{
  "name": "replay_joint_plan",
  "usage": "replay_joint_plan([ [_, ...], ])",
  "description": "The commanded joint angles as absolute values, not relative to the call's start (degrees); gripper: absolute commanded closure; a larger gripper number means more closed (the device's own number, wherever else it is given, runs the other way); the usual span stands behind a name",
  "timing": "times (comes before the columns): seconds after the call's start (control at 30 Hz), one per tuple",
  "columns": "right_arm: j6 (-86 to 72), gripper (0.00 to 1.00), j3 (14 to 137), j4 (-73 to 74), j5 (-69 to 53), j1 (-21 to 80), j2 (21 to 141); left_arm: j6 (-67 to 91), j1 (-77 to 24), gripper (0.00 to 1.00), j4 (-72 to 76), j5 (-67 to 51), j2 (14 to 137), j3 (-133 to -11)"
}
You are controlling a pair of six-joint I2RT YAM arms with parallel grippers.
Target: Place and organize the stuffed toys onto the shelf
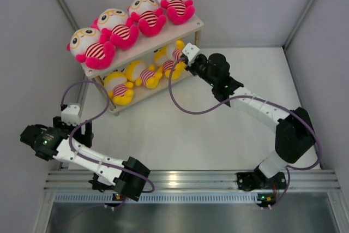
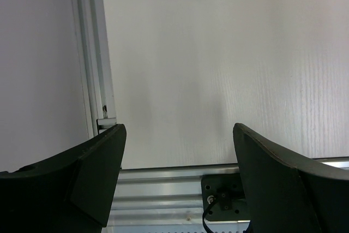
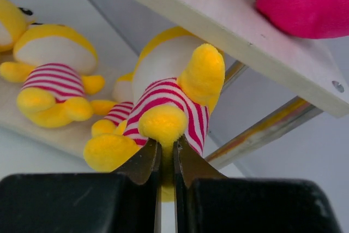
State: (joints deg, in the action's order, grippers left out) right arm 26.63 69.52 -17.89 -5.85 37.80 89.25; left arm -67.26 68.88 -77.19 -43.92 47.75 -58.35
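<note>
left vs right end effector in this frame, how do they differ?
Left end effector stands open with nothing between its fingers; right end effector is shut on a yellow doll, pinching one limb. Left hangs over the table near the left wall, away from the shelf; right is at the right end of the shelf's lower tier. Both have dark fingers.

A white tabletop (image 1: pixel 180 140) sits boxed in by plain grey walls (image 1: pixel 245 4) with metal corner posts (image 1: pixel 306 9) and a ribbed aluminium rail (image 1: pixel 191 181) along its near edge
</note>
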Motion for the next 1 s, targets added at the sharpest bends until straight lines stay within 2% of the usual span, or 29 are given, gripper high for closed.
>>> replay_joint_plan([
  [0.0, 30.4, 1.0, 73.4, -28.2, -0.4, 37.4, 92.7, -69.3, 68.8, 0.15, -86.4, -45.6, 47.6, -59.1],
  [0.2, 32.4, 1.0, 74.4, -34.5, 5.7, 37.3, 97.7, -69.2, 68.8, 0.15, -86.6, -45.7, 48.8, -59.1],
  [0.33, 40.2, 1.0, 74.7, -40.2, 10.5, 37.4, 102.9, -69.1, 68.8, 0.15, -86.5, -45.9, 49.0, -59.0],
  [0.5, 46.7, 1.0, 77.2, -37.9, 10.8, 37.8, 107.7, -69.1, 68.7, 0.14, -86.5, -45.9, 49.0, -58.6],
  [0.7, 47.0, 1.0, 81.5, -28.4, 4.1, 38.1, 112.2, -68.8, 68.8, 0.14, -86.5, -46.2, 49.2, -58.9],
  [0.87, 35.5, 1.0, 84.5, -22.5, -9.1, 35.9, 112.8, -68.8, 68.8, 0.14, -86.6, -45.5, 49.0, -58.9],
  [0.97, 31.4, 1.0, 85.4, -23.0, -12.0, 34.2, 113.1, -68.9, 68.8, 0.14, -86.5, -45.3, 49.0, -58.8],
])
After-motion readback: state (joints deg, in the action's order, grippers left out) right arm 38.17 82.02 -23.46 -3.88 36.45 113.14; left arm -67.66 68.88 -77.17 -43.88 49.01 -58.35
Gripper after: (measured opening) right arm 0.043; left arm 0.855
